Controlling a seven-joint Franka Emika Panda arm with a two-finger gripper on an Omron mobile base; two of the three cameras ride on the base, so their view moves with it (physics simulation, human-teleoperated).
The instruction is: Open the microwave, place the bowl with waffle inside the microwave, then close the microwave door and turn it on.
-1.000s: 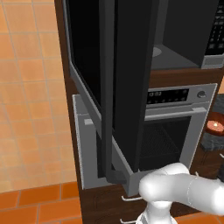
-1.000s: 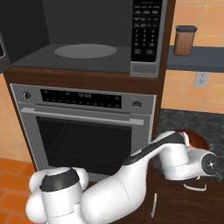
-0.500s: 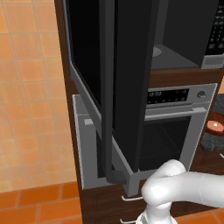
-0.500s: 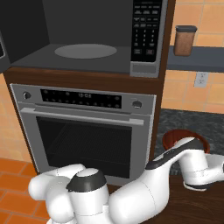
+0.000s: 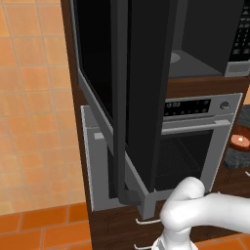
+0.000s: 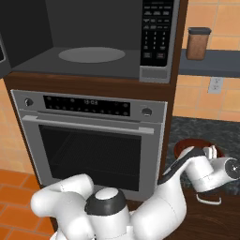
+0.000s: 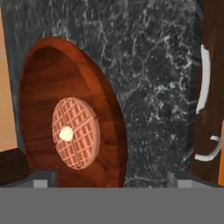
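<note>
Room: orange tiled wall (image 5: 34, 97) and orange floor (image 5: 44, 227) on the left, dark wood cabinetry around the appliances.
Surface: I see a dark speckled stone surface (image 7: 153, 87) to the right of the oven, with white drawer pulls on the wood front just beside it.
Microwave: the microwave (image 6: 93, 42) sits above the oven, its cavity open and the round turntable bare; the keypad (image 6: 157, 30) is on its right edge.
Microwave door: the microwave door (image 5: 127, 93) is swung wide open toward the left, edge-on to my left base camera.
Oven: the silver oven (image 6: 93, 140) below is shut.
Bowl: the brown wooden bowl (image 7: 39, 96) rests on the surface, right of the oven.
Waffle: the round waffle (image 7: 76, 133) lies in the bowl with a pale pat on top.
Pincer: the pincer (image 7: 111, 179) hangs over the bowl's near rim, released, jaws wide apart, grasping nothing.
Jar: a brown jar (image 6: 198, 43) stands on the far shelf at right.
</note>
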